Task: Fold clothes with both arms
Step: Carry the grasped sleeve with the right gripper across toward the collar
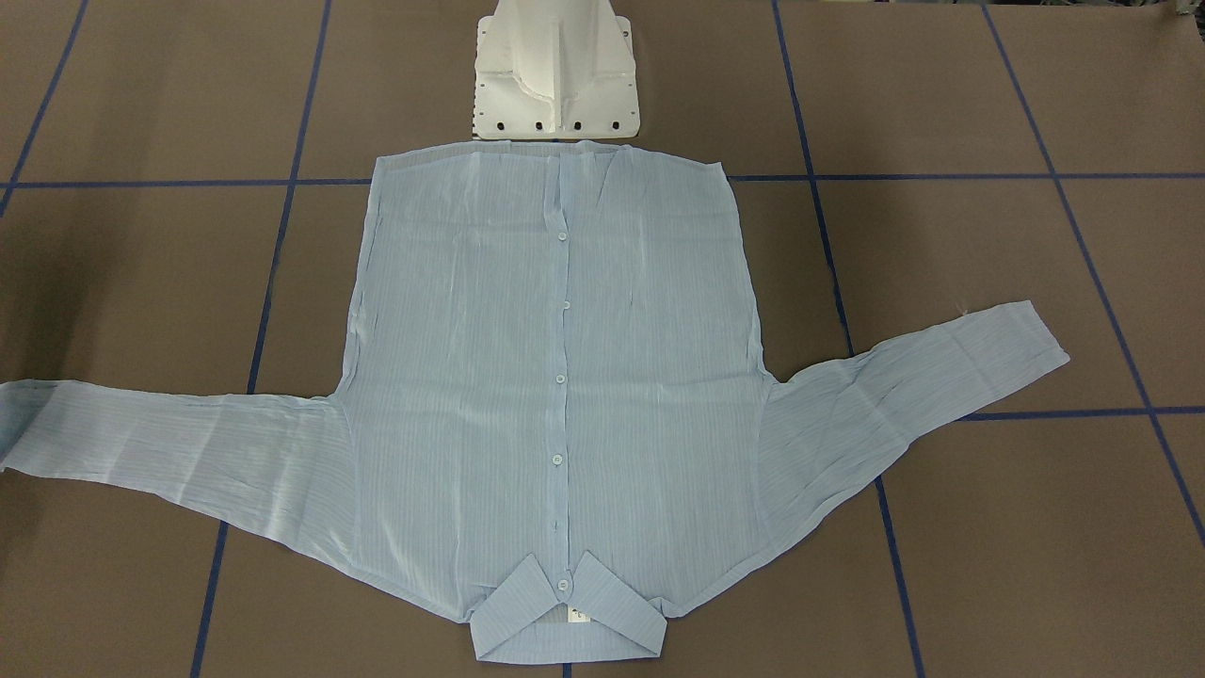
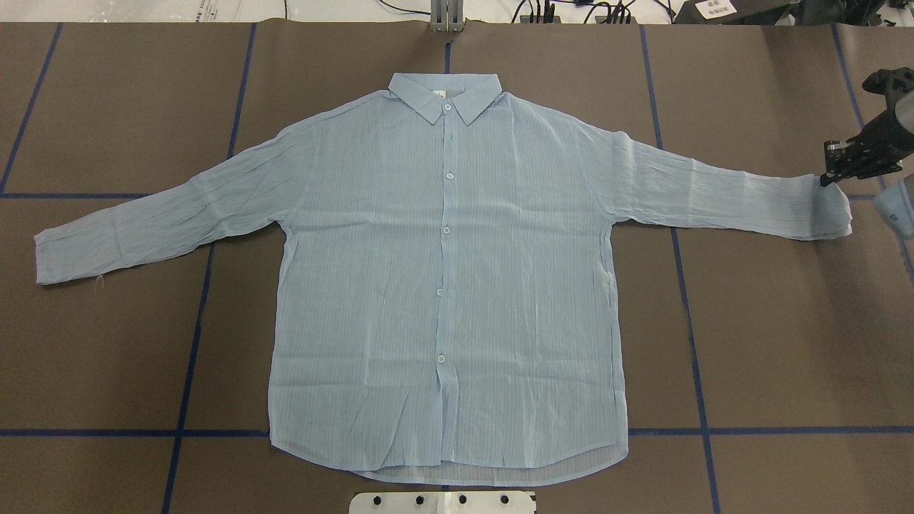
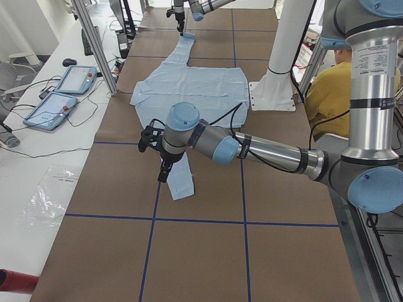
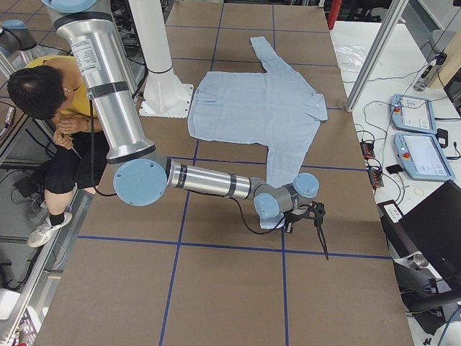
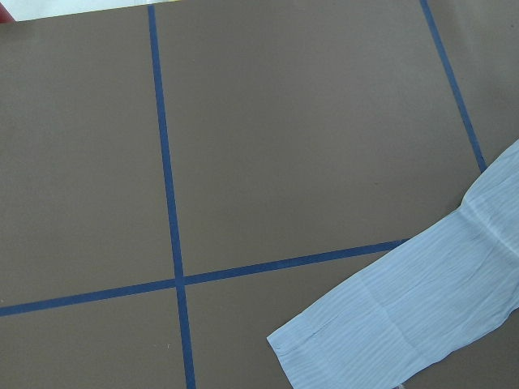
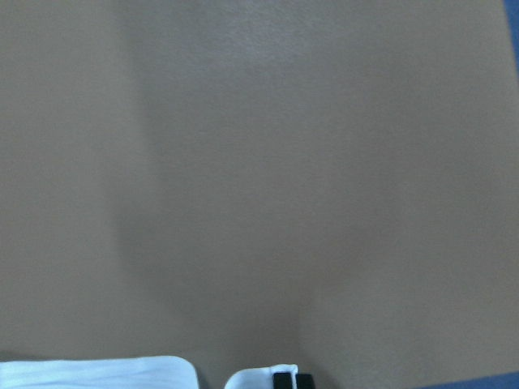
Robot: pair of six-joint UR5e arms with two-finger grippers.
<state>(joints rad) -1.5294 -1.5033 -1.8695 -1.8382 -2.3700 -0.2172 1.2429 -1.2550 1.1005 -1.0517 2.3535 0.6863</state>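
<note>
Nothing is folded yet: the shirt (image 2: pixel 443 285) lies flat on the counter (image 2: pixel 771 343), the right claw (image 2: pixel 828 177) at frame right seemingly pinching a cuff, the left claw (image 3: pixel 164 175) empty, whether open or closed impossible to judge

No text, brand or number is legible in any view.

- Shirt (image 2: pixel 443 285): small white tag (image 2: pixel 437 93) inside the collar, print too small to read.
- White label (image 2: pixel 716 8) on the dark unit (image 2: pixel 757 8) past the desk (image 2: pixel 771 321): printed lines, blurred.
- Clear plastic bag (image 3: pixel 53 195) on the white side desk (image 3: pixel 25 157): small dark mark, unreadable.
- Two pendant screens (image 3: pixel 74 78): content not resolved.
</note>
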